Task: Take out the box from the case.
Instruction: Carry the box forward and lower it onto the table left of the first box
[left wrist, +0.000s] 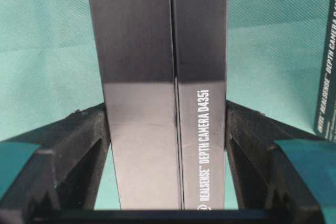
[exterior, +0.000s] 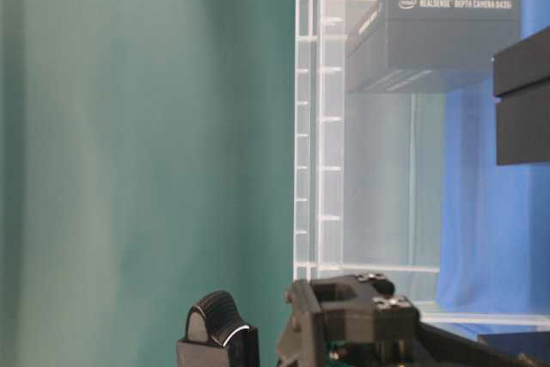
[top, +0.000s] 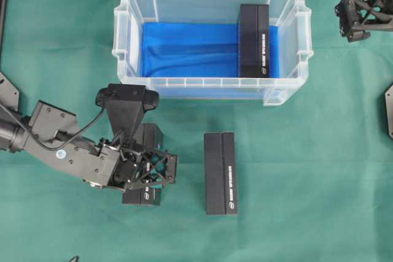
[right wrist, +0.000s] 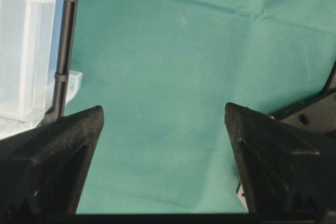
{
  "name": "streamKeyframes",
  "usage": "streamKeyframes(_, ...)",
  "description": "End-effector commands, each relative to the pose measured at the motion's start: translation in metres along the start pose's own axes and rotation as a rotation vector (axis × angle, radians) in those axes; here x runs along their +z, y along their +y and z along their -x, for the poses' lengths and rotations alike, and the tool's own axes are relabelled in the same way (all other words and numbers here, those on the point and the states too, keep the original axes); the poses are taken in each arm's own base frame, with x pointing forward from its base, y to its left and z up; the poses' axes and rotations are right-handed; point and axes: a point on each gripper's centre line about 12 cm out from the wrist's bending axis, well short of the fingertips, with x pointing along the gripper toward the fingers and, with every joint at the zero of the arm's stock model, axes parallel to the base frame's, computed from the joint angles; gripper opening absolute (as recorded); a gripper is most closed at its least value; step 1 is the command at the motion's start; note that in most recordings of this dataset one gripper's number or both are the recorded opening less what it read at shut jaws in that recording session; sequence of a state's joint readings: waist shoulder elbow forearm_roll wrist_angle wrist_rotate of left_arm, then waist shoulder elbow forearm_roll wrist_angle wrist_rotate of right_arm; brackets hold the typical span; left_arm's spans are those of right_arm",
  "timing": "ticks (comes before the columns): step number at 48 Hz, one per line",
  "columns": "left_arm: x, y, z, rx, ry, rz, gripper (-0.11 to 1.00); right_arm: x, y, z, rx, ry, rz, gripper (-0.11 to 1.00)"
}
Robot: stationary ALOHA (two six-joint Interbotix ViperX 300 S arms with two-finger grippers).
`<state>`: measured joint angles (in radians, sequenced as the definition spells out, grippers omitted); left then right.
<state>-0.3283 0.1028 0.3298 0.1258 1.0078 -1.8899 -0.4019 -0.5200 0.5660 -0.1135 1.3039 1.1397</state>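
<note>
Black fingers [left wrist: 86,145] of the left gripper [top: 149,173] sit closest, one on each long side of a black box [left wrist: 157,77] printed "REALSENSE DEPTH CAMERA D435i". They are closed partway against its sides, so the gripper has hold of it. That box lies on the green table cloth [top: 307,182], toward the front left of the table and outside the case [top: 212,81]. A second black box [top: 220,173] lies flat on the cloth just to the right of it, apart from it, near the table's middle front.

A third black box [top: 254,40] is inside the clear case, at the right end, on the blue cloth [top: 184,50] lining the bottom. The case stands at the back middle of the table.

Off at the back right corner, the right gripper [top: 354,19] hangs with its fingers [right wrist: 63,145] spread wide, only green cloth between them, holding nothing.
</note>
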Motion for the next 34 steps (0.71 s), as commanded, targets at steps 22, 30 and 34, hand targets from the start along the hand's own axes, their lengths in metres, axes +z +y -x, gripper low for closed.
streamKeyframes(22,-0.0055,-0.0078,0.0171,-0.057,0.066,0.034,0.92,0.0011,0.0017,0.0069,0.022,-0.012,0.001,0.90)
streamKeyframes(30,-0.0028,-0.0078,0.0186,-0.057,0.064,0.041,0.98,0.0016,0.0022,0.0073,0.025,-0.015,0.001,0.90)
streamKeyframes(34,-0.0017,-0.0083,0.0189,-0.057,0.064,0.043,0.98,0.0016,0.0023,0.0074,0.027,-0.016,0.002,0.90)
